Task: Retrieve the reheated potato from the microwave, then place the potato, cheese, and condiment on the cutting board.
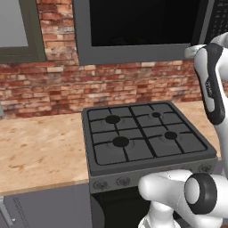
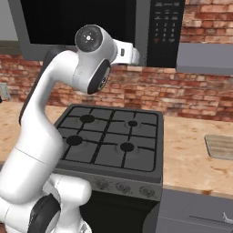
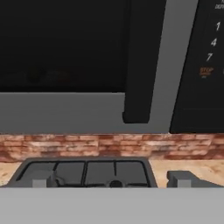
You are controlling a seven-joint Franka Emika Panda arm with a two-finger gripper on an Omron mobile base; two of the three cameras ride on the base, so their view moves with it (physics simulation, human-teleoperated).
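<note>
The microwave (image 3: 87,109) spans the top of the hand view with its door shut and its dark handle (image 3: 136,78) right of centre, so to my eye nothing is done yet: the potato (presumably behind that black glass) can't be made out. The claw (image 3: 109,180), at the bottom of that view, is spread wide and empty. The hob (image 1: 142,138) sits beneath; the cutting board (image 2: 220,146) lies on the worktop (image 2: 191,159) at right.
</note>
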